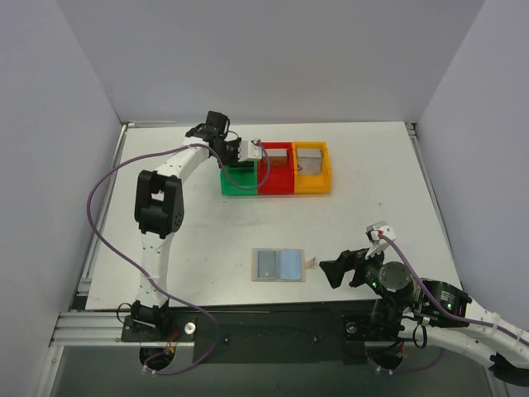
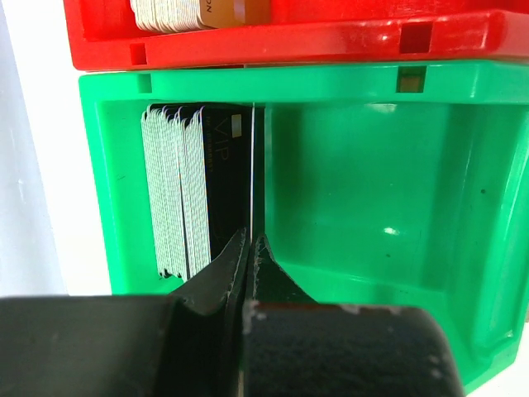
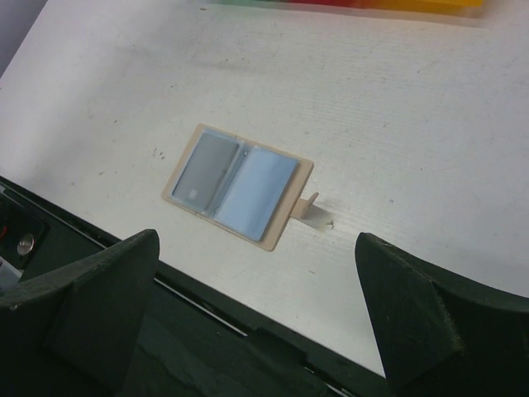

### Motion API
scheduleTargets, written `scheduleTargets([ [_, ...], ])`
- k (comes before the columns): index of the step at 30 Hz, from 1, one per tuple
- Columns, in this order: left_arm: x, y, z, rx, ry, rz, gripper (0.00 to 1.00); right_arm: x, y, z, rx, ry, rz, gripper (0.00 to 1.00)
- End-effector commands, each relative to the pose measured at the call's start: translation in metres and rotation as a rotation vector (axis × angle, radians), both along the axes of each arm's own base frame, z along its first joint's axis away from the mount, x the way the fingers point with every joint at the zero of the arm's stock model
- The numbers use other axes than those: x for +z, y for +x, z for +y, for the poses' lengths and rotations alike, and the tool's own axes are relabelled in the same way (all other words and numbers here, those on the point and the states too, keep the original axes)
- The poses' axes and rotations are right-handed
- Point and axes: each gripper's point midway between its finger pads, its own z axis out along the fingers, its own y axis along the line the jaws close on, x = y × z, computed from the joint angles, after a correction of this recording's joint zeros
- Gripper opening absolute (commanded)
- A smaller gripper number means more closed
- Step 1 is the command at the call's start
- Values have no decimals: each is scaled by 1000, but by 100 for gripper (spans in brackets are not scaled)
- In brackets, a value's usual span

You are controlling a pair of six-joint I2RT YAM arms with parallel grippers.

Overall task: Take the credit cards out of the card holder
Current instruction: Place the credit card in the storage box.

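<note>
Overhead, the holder lies open near the table's front edge. The right gripper sits beside it with jaws spread wide. Both that wrist view and the overhead view show a grey card in one pocket. Up close, the left gripper pinches a thin card edge-on over the green bin, beside stacked cards.

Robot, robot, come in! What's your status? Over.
Left end effector shut on a credit card, edge-on at the green bin. Right end effector open, near the card holder. Card holder open flat on table, nothing covering it.
</note>
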Motion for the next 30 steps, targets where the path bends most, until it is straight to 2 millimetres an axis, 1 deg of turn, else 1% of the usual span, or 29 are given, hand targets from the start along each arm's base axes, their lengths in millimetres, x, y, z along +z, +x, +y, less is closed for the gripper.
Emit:
scheduleTargets([
  [1, 3, 10, -10, 3, -31, -29, 0, 3, 6, 1, -21, 0, -27, 100],
  [14, -14, 4, -12, 33, -54, 33, 0, 2, 7, 3, -19, -6, -29, 100],
  [17, -17, 5, -12, 46, -57, 35, 0, 2, 6, 3, -18, -4, -29, 100],
  [22, -16, 10, -11, 85, -67, 29, 1, 1, 8, 2, -24, -12, -31, 100],
  [23, -14, 12, -11, 94, -73, 23, 9, 1, 7, 3, -23, -9, -32, 100],
  [24, -16, 11, -10, 101, -70, 22, 12, 1, 7, 3, -22, -12, -32, 100],
  [25, -13, 13, -9, 112, -72, 9, 16, 1, 7, 3, -21, -12, -32, 100],
  [26, -14, 13, -7, 119, -63, 5, 18, 1, 8, 3, -21, -10, -32, 100],
  [30, -10, 15, -4, 134, -63, -14, 22, 2, 8, 4, -21, -10, -35, 100],
])
